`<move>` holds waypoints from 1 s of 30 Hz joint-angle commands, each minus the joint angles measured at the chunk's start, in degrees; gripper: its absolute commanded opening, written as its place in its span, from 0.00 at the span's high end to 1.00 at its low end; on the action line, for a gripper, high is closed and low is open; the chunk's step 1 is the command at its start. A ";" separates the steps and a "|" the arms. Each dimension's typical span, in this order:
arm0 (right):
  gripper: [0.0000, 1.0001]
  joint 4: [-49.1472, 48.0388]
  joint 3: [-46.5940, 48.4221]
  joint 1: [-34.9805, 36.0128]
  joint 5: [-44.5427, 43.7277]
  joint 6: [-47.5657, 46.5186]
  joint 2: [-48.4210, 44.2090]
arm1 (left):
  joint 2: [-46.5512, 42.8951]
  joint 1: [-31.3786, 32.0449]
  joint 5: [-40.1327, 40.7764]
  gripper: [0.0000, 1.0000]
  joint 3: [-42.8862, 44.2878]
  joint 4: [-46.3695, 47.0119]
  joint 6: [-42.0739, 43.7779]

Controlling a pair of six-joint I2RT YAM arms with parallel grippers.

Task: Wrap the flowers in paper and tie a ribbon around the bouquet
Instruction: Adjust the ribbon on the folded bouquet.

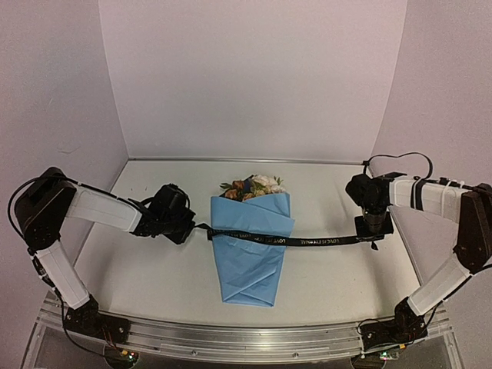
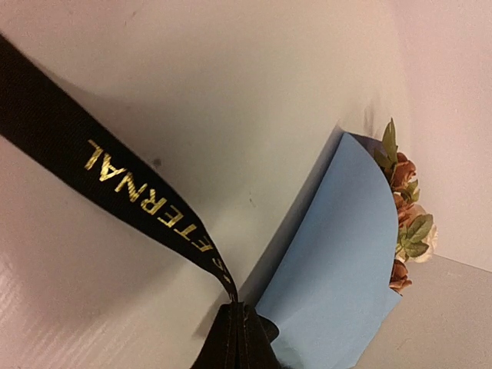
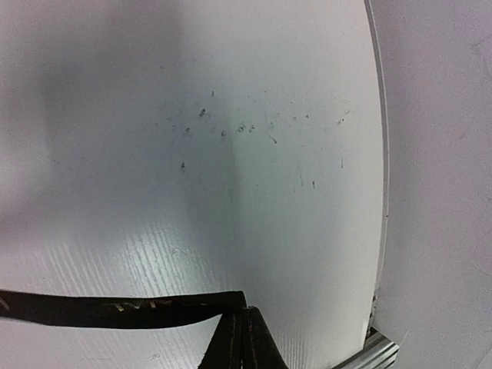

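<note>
soft even light from above, faint shadows, fisheye bend at the edges, dimmer wrist views

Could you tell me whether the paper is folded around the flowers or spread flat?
Folded: the paper forms a cone, with the flowers showing at its wide end.

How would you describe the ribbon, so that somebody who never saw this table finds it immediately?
Look at the white table and find the light blue bouquet lying in its middle. The ribbon is the flat black strap stretched across it, pinched by the left gripper and the right gripper. Unlike the round black cables, it carries gold lettering.
</note>
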State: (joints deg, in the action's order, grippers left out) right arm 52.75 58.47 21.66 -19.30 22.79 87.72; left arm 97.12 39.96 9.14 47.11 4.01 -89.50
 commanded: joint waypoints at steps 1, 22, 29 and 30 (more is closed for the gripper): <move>1.00 2.57 -1.09 -0.58 -2.48 0.73 -1.87 | -1.72 -0.95 3.72 0.99 -0.41 -1.26 6.62; 1.00 6.84 6.20 -9.29 5.19 5.06 3.45 | -14.89 -7.42 5.21 1.00 -8.78 -10.34 23.46; 0.90 -1.80 1.35 -9.09 19.93 12.90 2.98 | -10.14 -7.44 -2.54 1.00 -7.75 -4.31 23.85; 0.85 -2.58 0.61 -9.06 20.74 13.59 2.49 | -9.77 -7.44 -3.56 1.00 -7.85 -3.17 23.61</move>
State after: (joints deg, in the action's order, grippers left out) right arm 54.58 62.04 12.40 -7.02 30.38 91.12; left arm 85.12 32.82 10.01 38.54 -3.83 -67.28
